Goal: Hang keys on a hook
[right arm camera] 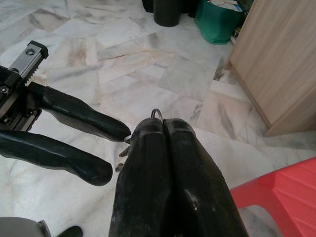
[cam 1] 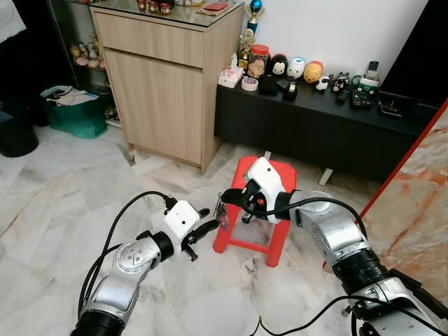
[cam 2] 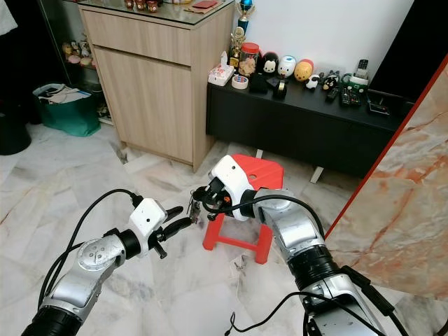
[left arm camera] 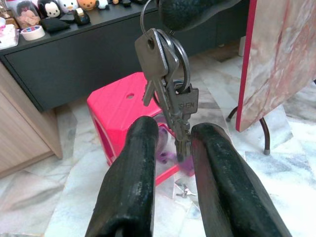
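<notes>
Fingers point(right arm camera: 168, 133) of right gripper point(cam 1: 225, 201) pinching keys point(left arm camera: 168, 74) by the ring; left gripper point(cam 1: 208, 225) gaping around dangling, light, slippery blades.

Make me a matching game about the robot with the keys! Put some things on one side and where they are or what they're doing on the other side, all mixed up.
Things:
1. keys
2. left gripper
3. red stool
4. roll of tape

Place or state:
A. on the black cabinet
B. open, fingers either side of the keys' tips
C. hanging from the shut right gripper
D. standing on the marble floor

Pairs: 1-C, 2-B, 3-D, 4-A
</notes>
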Controlling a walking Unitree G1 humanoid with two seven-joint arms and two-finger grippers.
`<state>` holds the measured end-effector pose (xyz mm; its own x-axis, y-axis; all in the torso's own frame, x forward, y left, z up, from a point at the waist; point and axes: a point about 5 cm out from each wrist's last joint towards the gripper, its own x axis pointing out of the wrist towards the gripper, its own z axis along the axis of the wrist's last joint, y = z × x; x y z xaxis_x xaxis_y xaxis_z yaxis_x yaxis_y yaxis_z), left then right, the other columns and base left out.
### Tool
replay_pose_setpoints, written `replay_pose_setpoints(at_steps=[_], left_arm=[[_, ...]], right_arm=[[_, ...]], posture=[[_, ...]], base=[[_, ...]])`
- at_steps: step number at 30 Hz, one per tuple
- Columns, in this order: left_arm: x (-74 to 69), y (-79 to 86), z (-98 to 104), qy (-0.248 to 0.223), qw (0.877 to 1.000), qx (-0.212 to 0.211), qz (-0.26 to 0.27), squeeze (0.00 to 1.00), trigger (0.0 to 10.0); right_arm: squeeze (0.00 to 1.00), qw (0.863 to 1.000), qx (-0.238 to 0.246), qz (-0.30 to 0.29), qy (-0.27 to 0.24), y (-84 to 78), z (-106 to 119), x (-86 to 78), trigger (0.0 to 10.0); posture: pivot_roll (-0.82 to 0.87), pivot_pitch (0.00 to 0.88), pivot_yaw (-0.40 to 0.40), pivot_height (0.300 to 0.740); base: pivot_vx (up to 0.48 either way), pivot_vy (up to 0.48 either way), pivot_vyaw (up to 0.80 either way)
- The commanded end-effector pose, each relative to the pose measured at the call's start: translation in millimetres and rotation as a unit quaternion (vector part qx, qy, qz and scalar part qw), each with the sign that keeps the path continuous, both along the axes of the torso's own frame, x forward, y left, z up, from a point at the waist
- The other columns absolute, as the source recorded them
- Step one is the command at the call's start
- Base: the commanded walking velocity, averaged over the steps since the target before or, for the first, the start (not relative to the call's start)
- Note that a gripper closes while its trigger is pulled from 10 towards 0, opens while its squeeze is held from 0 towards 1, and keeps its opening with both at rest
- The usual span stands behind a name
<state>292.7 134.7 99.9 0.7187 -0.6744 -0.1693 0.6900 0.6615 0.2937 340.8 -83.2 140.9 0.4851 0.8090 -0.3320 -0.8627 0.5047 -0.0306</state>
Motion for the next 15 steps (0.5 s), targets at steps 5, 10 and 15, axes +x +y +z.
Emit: replay_pose_setpoints(at_steps=[5, 10, 15], left_arm=[[-1.8, -5.5, 3.2, -0.006, 1.0, 0.0, -0.014, 0.0, 10.0], [-2.6, -7.0, 3.0, -0.006, 1.0, 0.004, -0.021, 1.0, 10.0], [-2.5, -6.8, 2.7, -0.007, 1.0, 0.007, -0.02, 1.0, 10.0]], right_arm=[[0.0, 1.0, 0.008, 0.009, -0.028, 4.3, 17.0, 3.6, 10.0], [0.0, 0.999, 0.01, 0.012, -0.031, 7.0, 18.8, 3.4, 10.0], [0.0, 0.999, 0.011, 0.016, -0.034, 9.0, 19.9, 2.7, 10.0]], posture=[[0.1, 0.0, -0.147, 0.729], [0.1, 0.0, -0.147, 0.729], [0.1, 0.0, -0.147, 0.729]], base=[[0.0, 0.0, 0.0], [0.0, 0.0, 0.0], [0.0, 0.0, 0.0]])
